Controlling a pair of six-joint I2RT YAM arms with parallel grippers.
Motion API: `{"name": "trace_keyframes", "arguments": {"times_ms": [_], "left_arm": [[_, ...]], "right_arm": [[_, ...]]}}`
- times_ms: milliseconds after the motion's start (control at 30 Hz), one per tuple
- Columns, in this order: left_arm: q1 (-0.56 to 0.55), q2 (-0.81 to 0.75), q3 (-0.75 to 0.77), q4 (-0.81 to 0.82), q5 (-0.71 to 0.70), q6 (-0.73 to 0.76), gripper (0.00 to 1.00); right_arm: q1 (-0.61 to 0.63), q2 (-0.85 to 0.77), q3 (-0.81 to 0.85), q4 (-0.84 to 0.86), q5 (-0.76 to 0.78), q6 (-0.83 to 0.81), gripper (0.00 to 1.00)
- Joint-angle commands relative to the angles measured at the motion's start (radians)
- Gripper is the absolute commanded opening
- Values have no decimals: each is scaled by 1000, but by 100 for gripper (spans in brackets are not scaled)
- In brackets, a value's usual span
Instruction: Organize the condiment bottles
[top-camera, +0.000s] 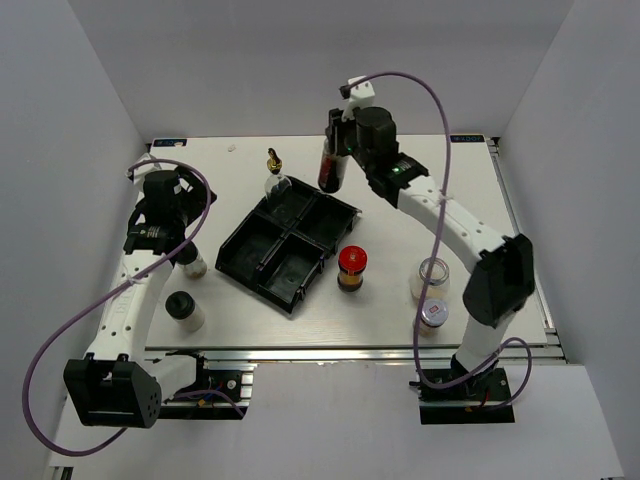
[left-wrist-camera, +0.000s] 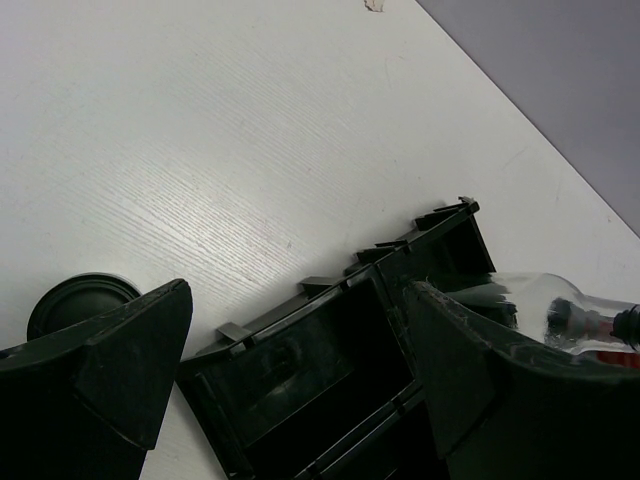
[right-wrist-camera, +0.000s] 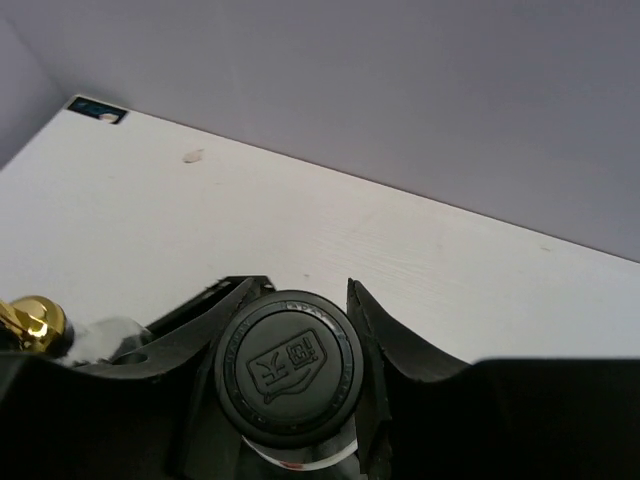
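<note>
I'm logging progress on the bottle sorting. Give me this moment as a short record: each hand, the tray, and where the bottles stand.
left hand: open, holding nothing
right hand: shut on dark bottle, beyond the tray
tray: two near compartments hold nothing
gold-capped bottle: at tray's far corner; inside or behind it unclear
red-lidded jar: upright, right of tray
silver-lidded jars: two, further right
white bottles: two, left of tray
</note>
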Motion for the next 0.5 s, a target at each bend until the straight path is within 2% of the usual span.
{"name": "trace_keyframes", "arguments": {"times_ms": [0, 133, 467], "left_arm": [[3, 1, 26, 13, -6, 9, 98], [3, -4, 24, 10, -12, 9, 98], [3, 4, 12, 21, -4, 7, 98]], "right_arm": [[-11, 44, 140, 189, -130, 57, 0], [-12, 142, 206, 204, -217, 77, 0], [-12, 247, 227, 252, -342, 79, 0]]}}
